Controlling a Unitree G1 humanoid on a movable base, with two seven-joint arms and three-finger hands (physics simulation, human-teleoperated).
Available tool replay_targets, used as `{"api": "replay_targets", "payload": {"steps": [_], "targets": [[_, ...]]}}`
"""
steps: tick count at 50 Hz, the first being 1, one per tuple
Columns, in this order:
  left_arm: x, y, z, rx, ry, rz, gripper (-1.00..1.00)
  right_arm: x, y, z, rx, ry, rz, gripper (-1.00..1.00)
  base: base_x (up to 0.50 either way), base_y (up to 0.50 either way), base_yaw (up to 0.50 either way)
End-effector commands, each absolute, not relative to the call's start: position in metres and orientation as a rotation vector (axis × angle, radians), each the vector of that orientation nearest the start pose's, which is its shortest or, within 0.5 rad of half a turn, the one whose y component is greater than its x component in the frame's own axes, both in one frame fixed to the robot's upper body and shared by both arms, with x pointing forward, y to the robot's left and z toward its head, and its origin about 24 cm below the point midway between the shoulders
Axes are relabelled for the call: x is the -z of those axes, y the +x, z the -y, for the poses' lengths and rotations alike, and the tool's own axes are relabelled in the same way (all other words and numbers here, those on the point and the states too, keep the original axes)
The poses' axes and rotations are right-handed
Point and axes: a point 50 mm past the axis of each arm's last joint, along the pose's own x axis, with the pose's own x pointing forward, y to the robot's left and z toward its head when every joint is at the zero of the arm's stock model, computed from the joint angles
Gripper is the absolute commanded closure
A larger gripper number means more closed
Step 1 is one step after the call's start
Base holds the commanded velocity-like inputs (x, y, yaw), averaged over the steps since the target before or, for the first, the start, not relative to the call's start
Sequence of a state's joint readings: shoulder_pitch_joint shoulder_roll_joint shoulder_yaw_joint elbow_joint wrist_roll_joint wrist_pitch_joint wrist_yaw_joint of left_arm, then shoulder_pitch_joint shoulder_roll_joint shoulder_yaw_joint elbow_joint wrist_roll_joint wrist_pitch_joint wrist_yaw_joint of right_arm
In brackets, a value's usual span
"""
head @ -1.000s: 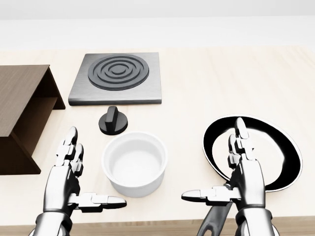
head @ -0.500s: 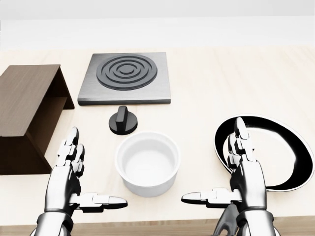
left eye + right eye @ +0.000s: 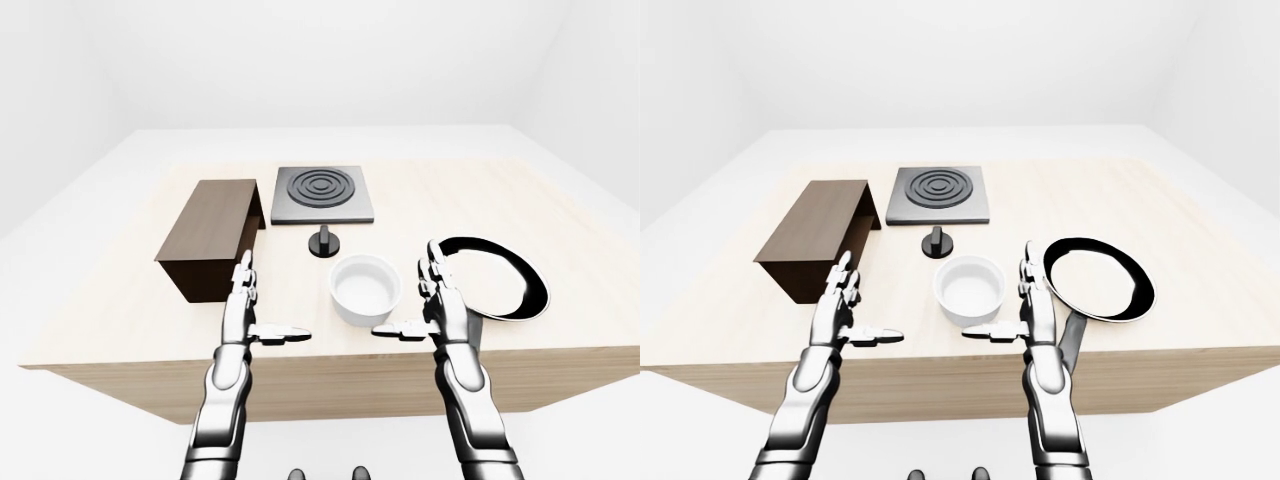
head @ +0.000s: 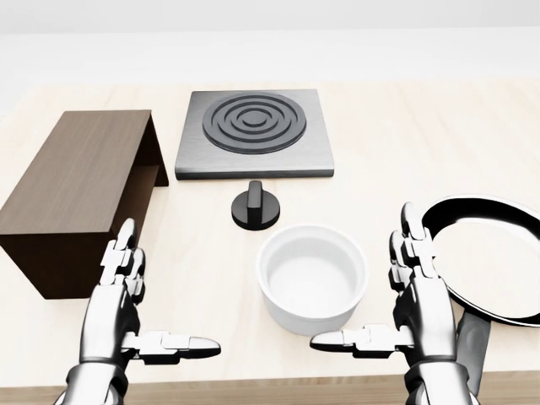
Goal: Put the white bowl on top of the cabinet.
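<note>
The round white bowl (image 4: pixel 312 277) was seen on the pale wooden table (image 4: pixel 422 143), between the left hand (image 4: pixel 118 312) and right hand (image 4: pixel 418 308), touched by neither. Both hands were held spread, fingers apart, gripping nothing. The dark brown wooden cabinet (image 4: pixel 76 190) was noted at head-view left, well apart from the bowl.

Bare simulated kitchen mock-up: hotplate (image 4: pixel 251 133), frying pan (image 3: pixel 1098 278) on pale wooden counter (image 3: pixel 120 300); blank white walls

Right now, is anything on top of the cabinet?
No. The cabinet top is bare brown wood. The white bowl sits on the table. The cabinet's inside is mostly hidden.
</note>
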State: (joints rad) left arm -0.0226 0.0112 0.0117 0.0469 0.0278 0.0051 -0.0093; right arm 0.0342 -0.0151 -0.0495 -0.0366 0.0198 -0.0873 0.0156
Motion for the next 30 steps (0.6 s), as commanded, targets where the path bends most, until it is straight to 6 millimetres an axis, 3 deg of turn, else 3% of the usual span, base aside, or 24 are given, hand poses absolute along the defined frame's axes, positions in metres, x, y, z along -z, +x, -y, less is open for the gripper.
{"api": "replay_targets", "payload": {"steps": [1,16,30], "targets": [[-0.035,0.258,-0.147,-0.014,0.078,-0.054,-1.0,-0.049,0.247,0.167,0.053,-0.003,0.085,-1.0,0.0,0.0,0.0],[-0.043,0.257,-0.143,-0.019,0.1,-0.044,-1.0,-0.05,0.249,0.169,0.059,-0.014,0.087,-1.0,0.0,0.0,0.0],[-0.101,0.262,-0.107,-0.004,0.207,0.22,-1.0,-0.057,0.256,0.178,0.085,-0.019,0.112,-1.0,0.0,0.0,0.0]]}}
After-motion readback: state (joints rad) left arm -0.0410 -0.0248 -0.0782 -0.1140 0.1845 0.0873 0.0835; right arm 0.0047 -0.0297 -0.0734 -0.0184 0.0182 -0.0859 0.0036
